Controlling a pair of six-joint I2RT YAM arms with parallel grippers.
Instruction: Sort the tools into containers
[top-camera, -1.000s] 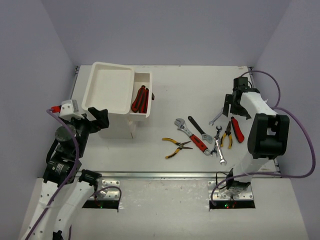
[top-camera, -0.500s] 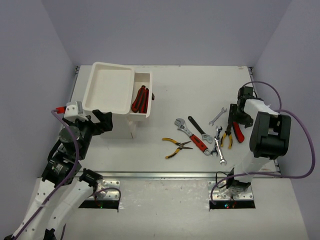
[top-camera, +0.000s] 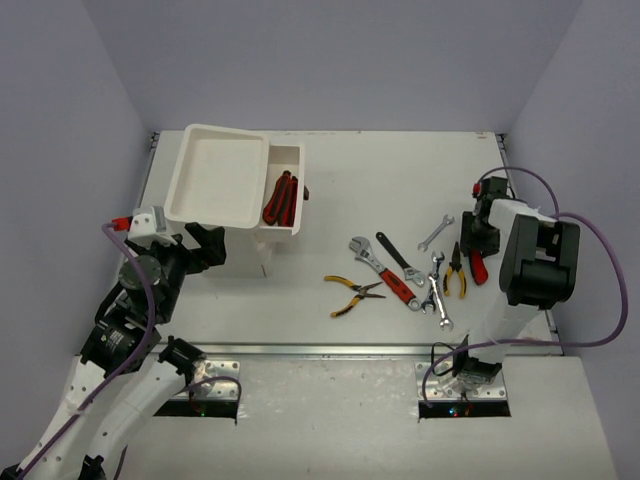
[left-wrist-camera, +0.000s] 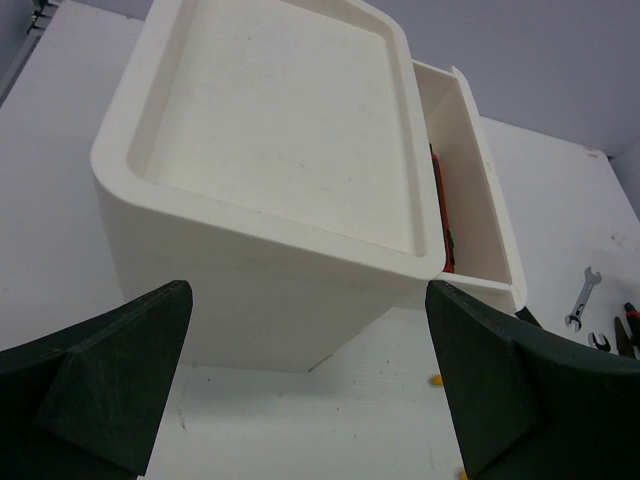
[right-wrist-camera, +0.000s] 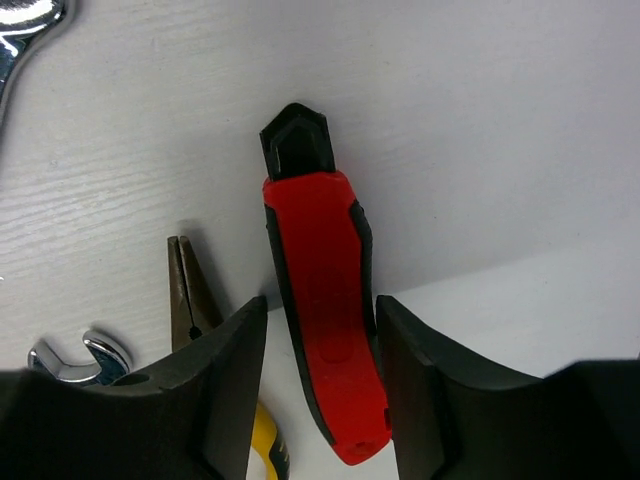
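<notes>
Lab test booth: plain lilac walls (top-camera: 330, 60), white table (top-camera: 380, 170).

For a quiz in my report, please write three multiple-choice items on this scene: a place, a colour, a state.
1. The sorted red-and-black tools lie: A) on the tray top B) in the open drawer C) under the box
2. The adjustable wrench's handle is: A) red B) blue C) green
3. The right arm's tool is: A) above the box B) lifting a spanner C) around the red-handled cutter
1B: they show inside the drawer. 2A: red in the top view. 3C: its fingers flank the handle.
</notes>
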